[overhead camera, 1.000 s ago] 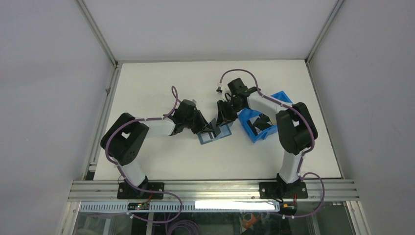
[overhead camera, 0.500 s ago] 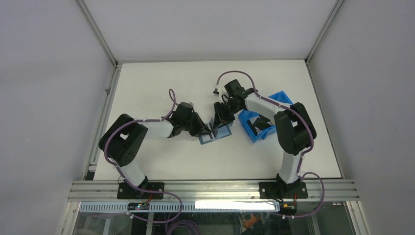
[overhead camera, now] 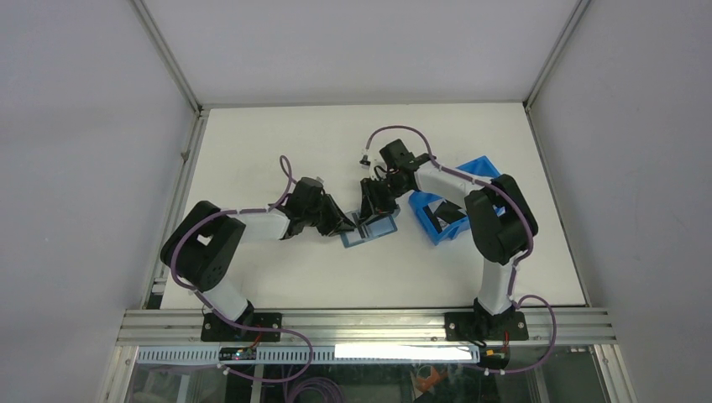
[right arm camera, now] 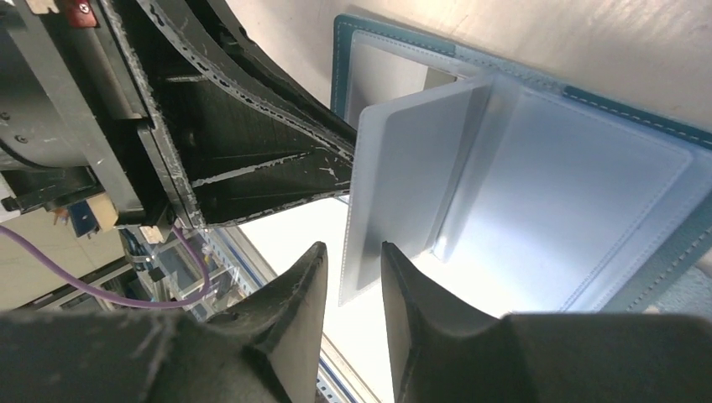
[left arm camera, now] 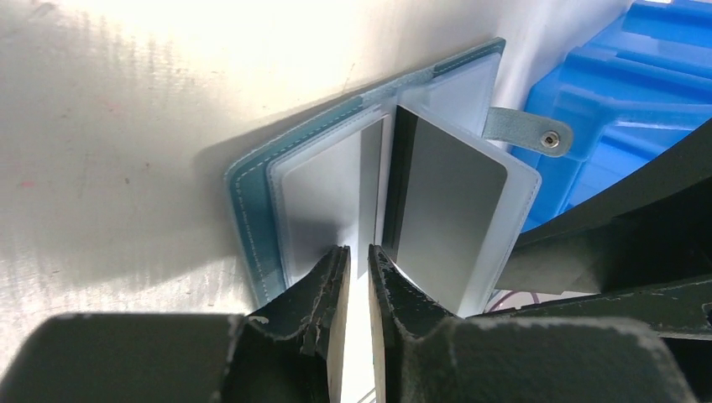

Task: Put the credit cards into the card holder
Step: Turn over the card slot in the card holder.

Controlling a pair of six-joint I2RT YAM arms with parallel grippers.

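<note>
Fingers (left arm camera: 329, 290) of the left gripper (left arm camera: 358, 252) are seen almost together, with only a thin pale slit between them. Whether anything is pinched there cannot be told. They are pointed at the spine of the card holder (left arm camera: 252, 201), which is laid open and flat on the white table (left arm camera: 126, 126), near its middle. One clear leaf (left arm camera: 512, 243) is held upright from the spine, and a grey credit card (left arm camera: 445, 218) is seen inside it. What looks like a second pale card (left arm camera: 323, 197) is lodged in the flat pocket beside it. The right gripper (right arm camera: 353, 248) is placed at the leaf's free edge, its fingers a little apart and released. The snap tab (left arm camera: 525, 134) is stretched towards the blue bin (left arm camera: 638, 84), just beside the holder.
</note>
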